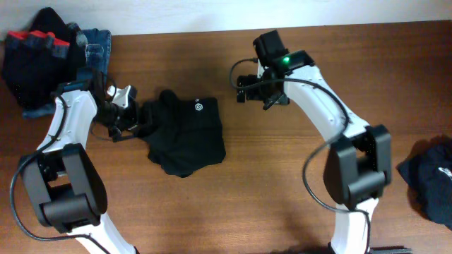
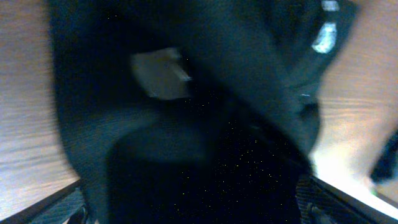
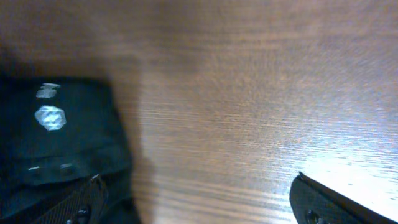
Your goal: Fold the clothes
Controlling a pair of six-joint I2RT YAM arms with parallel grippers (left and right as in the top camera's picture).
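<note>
bench (image 1: 282, 183) of brown wood, two arms over it. the black top (image 1: 185, 137) lies in a loose crumpled heap left of centre, flat on the bench, with a small white logo (image 1: 198, 106) facing up near its far edge. left hand (image 1: 133, 120) sits at the heap's left edge, spread wide. in the left wrist view black cloth fills the gap between its fingers (image 2: 56, 208) and a pale neck label (image 2: 160, 74) shows in the folds. cloth lies between the fingers, but no pinch on it can be seen. right hand (image 1: 253, 90) hangs just right of the top's far corner, also spread wide and holding nothing. its fingers (image 3: 87, 199) frame bare wood, with the top's edge and logo at the left of that view. far left corner: a pile of clothes (image 1: 39, 60), black with red trim, and blue denim (image 1: 99, 44) beside it. at the right edge, well apart from the top, another dark garment (image 1: 431, 176) lies bunched.
</note>
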